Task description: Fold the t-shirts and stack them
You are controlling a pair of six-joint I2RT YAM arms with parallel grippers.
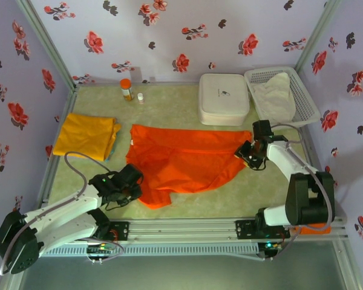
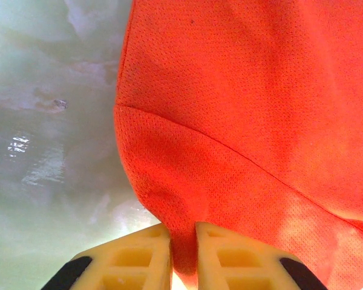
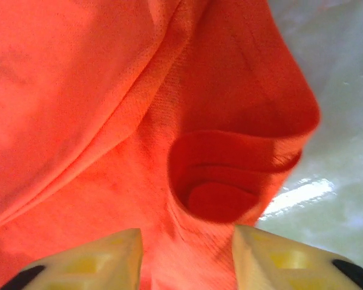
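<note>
Tee [image 2: 248, 109] in L tool [image 2: 183, 231], wrist cam

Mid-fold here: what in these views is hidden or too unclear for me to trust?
- Right pincer, right wrist view: bright orange-red cotton t-shirt bunches between its jaws; clamped or loose is unclear.
- Folded yellow-orange cotton t-shirt, top view: lower layers hidden by its top layer.
- Small orange-capped bottle, top view: label too small to read.
- White mesh basket, top view: white cloth covers its floor.
</note>
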